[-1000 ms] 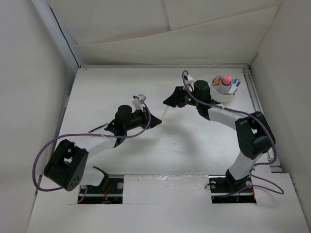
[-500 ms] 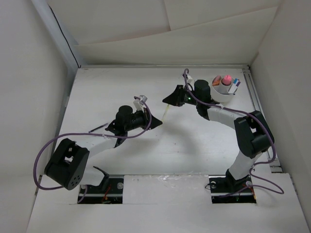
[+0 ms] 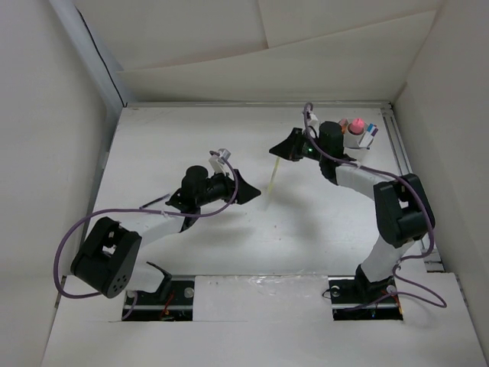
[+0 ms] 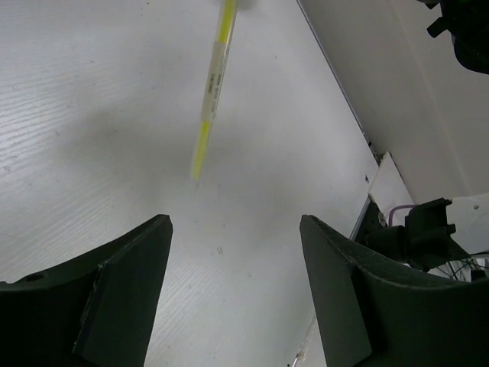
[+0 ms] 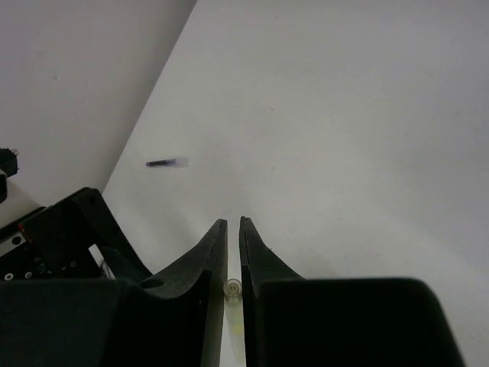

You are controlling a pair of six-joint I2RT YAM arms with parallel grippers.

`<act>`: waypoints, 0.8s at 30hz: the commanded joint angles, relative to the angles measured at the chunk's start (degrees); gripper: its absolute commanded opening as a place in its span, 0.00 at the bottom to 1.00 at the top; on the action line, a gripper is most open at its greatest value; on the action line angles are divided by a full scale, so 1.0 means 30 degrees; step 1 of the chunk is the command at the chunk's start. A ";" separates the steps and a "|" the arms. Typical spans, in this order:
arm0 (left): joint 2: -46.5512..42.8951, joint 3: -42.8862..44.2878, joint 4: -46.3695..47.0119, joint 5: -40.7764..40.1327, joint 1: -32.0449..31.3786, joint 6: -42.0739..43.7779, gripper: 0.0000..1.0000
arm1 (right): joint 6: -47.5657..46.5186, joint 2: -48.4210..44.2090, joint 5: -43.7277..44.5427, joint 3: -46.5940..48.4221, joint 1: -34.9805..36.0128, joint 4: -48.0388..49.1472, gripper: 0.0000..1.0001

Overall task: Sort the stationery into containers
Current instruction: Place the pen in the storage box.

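"The left gripper (image 4: 235,222), nearest us. Is it holding anything?"

"No. Its jaws stand wide apart over the white table (image 4: 92,115), with nothing between them."

"And the thin yellow plastic pen (image 3: 271,183)?"

"It hangs tip-down just beyond, from the right gripper (image 3: 277,154). Those jaws are pinched on its top end, and only a round stub shows between them. The pen is smeared, so I can't tell if its tip touches the table."

"Farther back?"

"The round white plastic cup (image 3: 353,141), partly hidden by the right arm. A pink-capped tube (image 3: 356,125) and a small orange piece (image 3: 343,122) poke out."
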 commanded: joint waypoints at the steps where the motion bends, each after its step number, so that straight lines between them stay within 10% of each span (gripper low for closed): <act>1: -0.0964 0.0395 0.1171 0.0036 -0.0036 0.0046 0.65 | -0.0493 -0.1254 -0.0092 -0.0132 -0.1304 0.0697 0.00; 11: -0.0614 0.0747 0.0939 -0.0520 -0.0036 0.0046 0.58 | -0.1751 -0.3797 0.0989 -0.0134 -0.4907 -0.1847 0.00; 24: 0.0675 0.1098 0.0410 -0.0843 -0.0036 0.0398 0.53 | -0.5003 -0.6914 1.6634 0.2995 -0.8078 -0.5399 0.00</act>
